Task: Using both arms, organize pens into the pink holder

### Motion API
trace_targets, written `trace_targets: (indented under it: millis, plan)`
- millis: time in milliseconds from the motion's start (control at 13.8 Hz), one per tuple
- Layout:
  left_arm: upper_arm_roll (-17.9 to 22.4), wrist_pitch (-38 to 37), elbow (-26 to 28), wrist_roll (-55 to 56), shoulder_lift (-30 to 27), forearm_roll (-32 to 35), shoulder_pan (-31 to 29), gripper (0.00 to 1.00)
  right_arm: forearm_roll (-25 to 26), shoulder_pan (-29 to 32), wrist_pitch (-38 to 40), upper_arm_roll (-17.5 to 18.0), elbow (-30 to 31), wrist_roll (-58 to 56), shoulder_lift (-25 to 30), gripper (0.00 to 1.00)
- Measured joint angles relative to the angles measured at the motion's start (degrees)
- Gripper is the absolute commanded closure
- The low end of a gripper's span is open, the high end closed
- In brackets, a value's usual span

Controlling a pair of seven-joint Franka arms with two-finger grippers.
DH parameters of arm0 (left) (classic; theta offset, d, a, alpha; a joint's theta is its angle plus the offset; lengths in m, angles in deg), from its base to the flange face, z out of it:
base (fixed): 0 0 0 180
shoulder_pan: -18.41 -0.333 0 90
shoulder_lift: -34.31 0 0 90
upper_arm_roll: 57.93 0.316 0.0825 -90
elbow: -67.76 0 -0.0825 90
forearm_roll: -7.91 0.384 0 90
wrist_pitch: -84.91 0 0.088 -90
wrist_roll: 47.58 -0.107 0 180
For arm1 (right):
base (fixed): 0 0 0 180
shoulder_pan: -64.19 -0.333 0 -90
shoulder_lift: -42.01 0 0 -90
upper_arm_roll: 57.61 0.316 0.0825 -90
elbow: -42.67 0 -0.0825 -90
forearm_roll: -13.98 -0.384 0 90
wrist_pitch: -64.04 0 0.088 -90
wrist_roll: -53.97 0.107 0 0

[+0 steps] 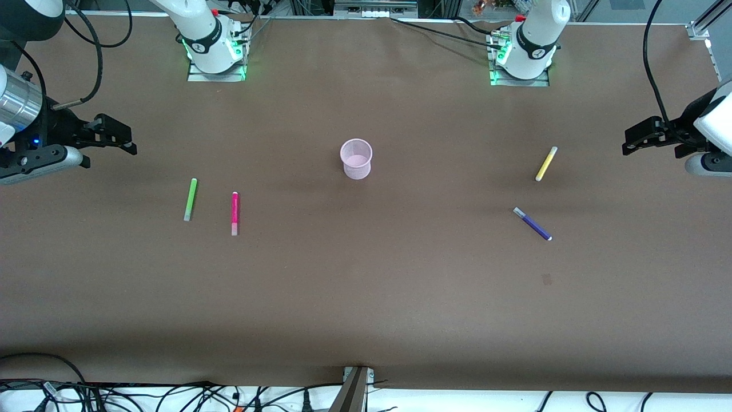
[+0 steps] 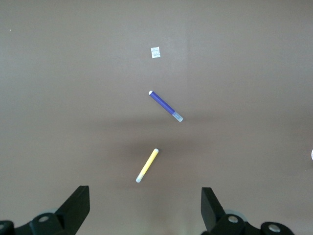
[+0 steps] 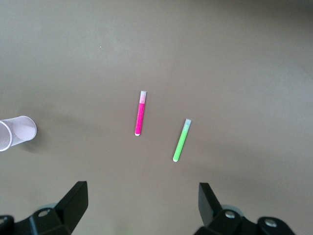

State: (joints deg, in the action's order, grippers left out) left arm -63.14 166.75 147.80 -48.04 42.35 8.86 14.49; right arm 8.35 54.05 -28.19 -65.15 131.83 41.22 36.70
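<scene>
Left tool (image 1: 632, 140) hovering wide open, yellow pen (image 1: 546, 163) and purple pen (image 1: 532, 224) lying at eight o'clock; right tool (image 1: 123, 140) gaping, green pen (image 1: 190, 199) and pink pen (image 1: 234, 213) at four o'clock; pink holder (image 1: 356, 159) standing mid-desk (image 1: 366, 297).

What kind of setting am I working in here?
Most likely a robotics lab bench: two arm bases bolted to a brown-covered table, loose cables along its edge, and only staged props, four pens and a pink holder. Both grippers, left and right, wait open.
</scene>
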Motion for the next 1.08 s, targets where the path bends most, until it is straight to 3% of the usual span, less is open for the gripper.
trace_targets:
  millis: [1084]
  plan:
    - [0.13, -0.58, 0.9, 0.09, 2.35, -0.33, -1.4, 0.0, 0.85, 0.0, -0.97, -0.03, 0.0, 0.0, 0.0, 0.0]
